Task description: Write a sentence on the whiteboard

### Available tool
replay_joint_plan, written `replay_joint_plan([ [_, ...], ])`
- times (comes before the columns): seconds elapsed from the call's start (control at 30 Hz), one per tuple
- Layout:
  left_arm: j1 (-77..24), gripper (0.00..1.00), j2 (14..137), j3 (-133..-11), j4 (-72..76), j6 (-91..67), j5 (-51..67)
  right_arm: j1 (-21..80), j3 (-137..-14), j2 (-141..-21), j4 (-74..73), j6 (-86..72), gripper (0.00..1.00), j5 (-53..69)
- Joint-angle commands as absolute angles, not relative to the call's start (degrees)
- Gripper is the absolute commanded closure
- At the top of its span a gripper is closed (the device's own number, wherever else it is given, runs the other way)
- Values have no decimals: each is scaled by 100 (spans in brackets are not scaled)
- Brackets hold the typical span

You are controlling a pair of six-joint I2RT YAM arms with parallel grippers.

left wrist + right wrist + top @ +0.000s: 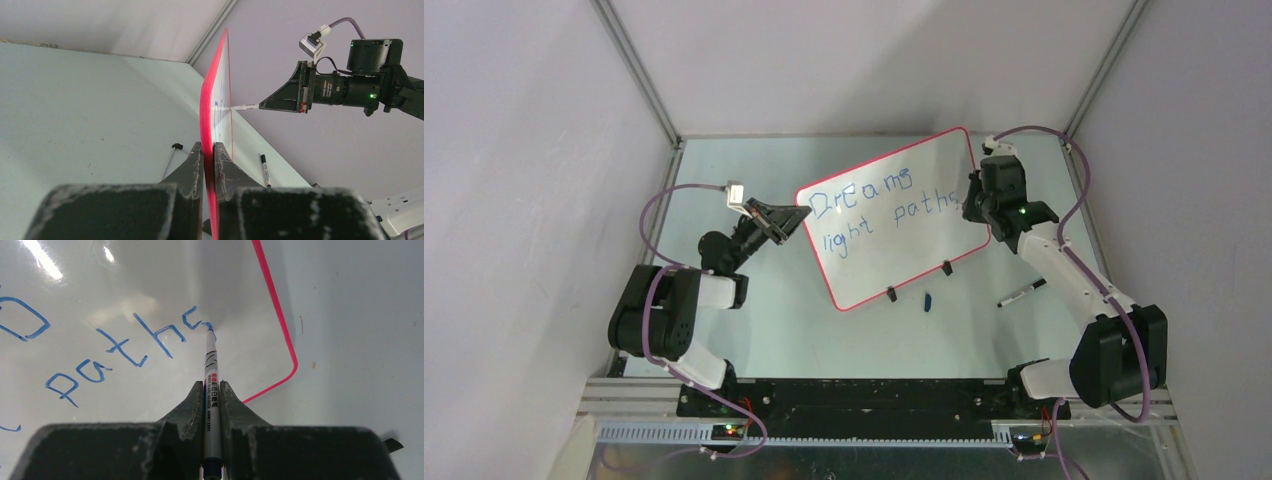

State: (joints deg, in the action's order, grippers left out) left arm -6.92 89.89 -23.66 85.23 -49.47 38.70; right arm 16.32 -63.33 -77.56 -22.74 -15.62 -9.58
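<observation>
You are at the last letter. The blue handwritten sentence (882, 205), "Dreams" over "light paths", fills the upper part of the large glossy white whiteboard (894, 258) with its thin red-pink rim. The board stands mid-frame in the top view on two small black clip feet (890, 294).

Your right gripper (212, 387) is closed on a slim white-barrelled marker (212, 370). Its tip touches the board at the tail of the final "s", close to the rim's rounded corner at the right of the right wrist view. Finish that curve with light, even pressure, then lift straight off the surface. The stroke ends near the edge, so I judge there is little room to run on.

Your left gripper (209, 150) is clamped on the board's opposite edge, seen edge-on in the centre of the left wrist view. Hold that clamp firm, since a push from the tip would likely rock the board on its feet. The glossy face throws glare at the upper left of the right wrist view and would probably smear fresh ink, so avoid brushing the letters.

The board sits on a pale greenish table (754, 330). A black pen (1022, 293) and a small blue cap (927, 299) lie below the board, lower right of centre in the top view. Plain pale walls (524, 150) close in at left, right and behind.
</observation>
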Motion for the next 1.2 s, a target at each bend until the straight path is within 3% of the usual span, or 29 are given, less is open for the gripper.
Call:
replay_joint_plan([
  [0.0,-717,100,8831,-2295,8798,-4456,3966,1722,-6312,-7605,-2257,-1604,100,-970],
  [0.87,-725,100,8818,-2285,8798,-4447,3959,1961,-6317,-7182,-2327,-1588,100,-1026],
  [0.93,-721,95,8816,-2285,8802,-4447,3945,1961,-6289,-6959,-2386,-1575,100,-1077],
  [1.17,-715,56,8734,-2209,8798,-4394,3856,1962,-5906,-6053,-2345,-1548,100,-1202],
])
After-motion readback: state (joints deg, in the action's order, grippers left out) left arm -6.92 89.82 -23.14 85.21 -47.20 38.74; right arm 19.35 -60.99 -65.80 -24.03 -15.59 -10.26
